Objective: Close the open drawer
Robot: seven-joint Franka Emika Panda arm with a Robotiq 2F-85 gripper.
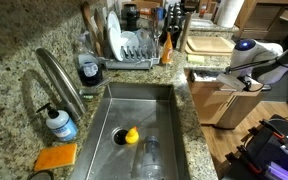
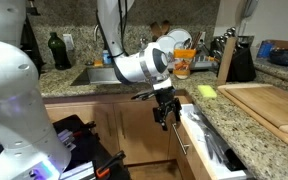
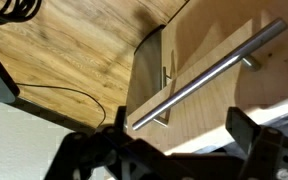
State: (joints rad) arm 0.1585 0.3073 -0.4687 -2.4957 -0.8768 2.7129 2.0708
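Observation:
The drawer (image 2: 210, 142) stands pulled out from under the granite counter, with tan wooden sides and a whitish inside holding dark items. It also shows in an exterior view (image 1: 220, 100). In the wrist view its tan front (image 3: 199, 110) carries a steel bar handle (image 3: 209, 70). My gripper (image 2: 166, 116) hangs open and empty just in front of the drawer front, fingers pointing down. In the wrist view the gripper (image 3: 179, 135) has one finger on each side of the front panel, below the handle. I cannot tell whether it touches. It is partly seen in an exterior view (image 1: 246, 83).
A steel sink (image 1: 149, 105) with a yellow item (image 1: 131, 136) lies in the granite counter (image 2: 246, 125). A dish rack (image 1: 134, 45) stands behind it. A wooden cutting board (image 2: 269, 100) sits above the drawer. A cable (image 3: 44, 95) runs over the wood floor; dark gear (image 2: 79, 135) lies nearby.

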